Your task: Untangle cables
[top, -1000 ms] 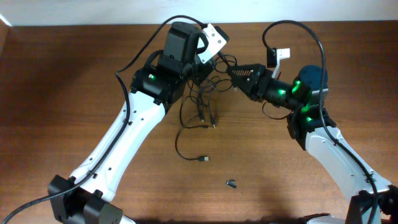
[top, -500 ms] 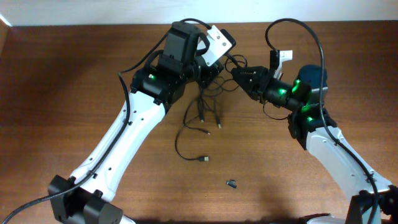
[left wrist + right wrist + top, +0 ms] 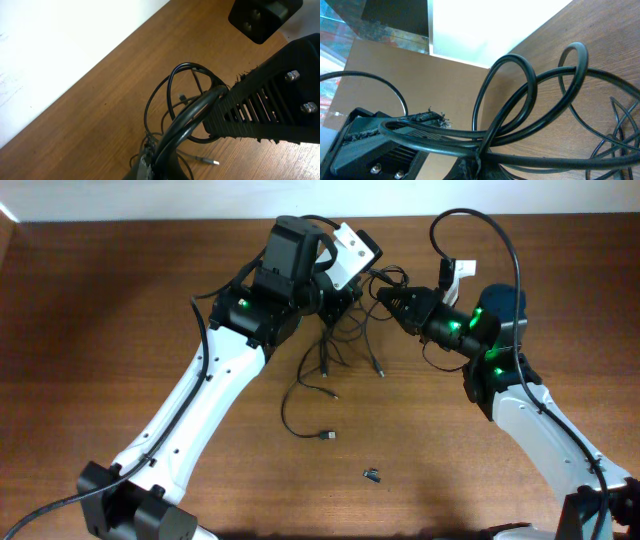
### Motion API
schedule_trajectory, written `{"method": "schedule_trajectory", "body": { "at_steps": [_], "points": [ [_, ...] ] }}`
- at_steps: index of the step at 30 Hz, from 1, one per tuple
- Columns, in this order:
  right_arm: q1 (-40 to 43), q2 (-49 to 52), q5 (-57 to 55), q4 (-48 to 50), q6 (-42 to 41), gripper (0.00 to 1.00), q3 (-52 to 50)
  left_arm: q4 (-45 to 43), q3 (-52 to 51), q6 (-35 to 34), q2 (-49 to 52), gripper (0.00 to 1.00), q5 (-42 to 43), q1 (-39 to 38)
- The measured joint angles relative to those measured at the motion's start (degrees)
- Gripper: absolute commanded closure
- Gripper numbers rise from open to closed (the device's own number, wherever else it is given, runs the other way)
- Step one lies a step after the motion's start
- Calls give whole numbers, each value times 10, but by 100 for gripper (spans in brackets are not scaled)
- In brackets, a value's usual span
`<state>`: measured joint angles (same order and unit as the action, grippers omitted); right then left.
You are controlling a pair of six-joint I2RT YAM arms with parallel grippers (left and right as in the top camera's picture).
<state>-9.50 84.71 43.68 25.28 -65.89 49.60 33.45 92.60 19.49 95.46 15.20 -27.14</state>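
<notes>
Overhead view: both arms meet at the far middle of the desk (image 3: 110, 310), over the cables (image 3: 325, 360).
Left tool (image 3: 336, 298): together, clamped on the tangled part of the cables.
Right tool (image 3: 384, 297): together, pinching loops of the same tangle, just to the right.
Cables: the knot sits between the two tools; loose strands trail nearward on the desk, one curling round to a plug (image 3: 327, 437).
Small dark piece (image 3: 371, 474): nearer and right of that plug, apart from it.
</notes>
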Motion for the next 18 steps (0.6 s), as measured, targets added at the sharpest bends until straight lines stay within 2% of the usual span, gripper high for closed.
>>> {"method": "schedule_trajectory", "body": {
  "at_steps": [4,5,10,14,18],
  "points": [
    [0,0,17,0,34,96,0,-1,0,-1,0,100,-14,0],
    [0,0,38,1,64,96,0,-5,0,-11,0,100,-30,0],
    [-1,0,129,18,184,96,0,-12,0,-88,0,100,-148,0],
    [-3,0,224,23,305,96,0,-2,0,-155,0,100,-274,0],
    [-3,0,314,24,402,96,0,3,0,-186,0,100,-342,-1]
  ]
}}
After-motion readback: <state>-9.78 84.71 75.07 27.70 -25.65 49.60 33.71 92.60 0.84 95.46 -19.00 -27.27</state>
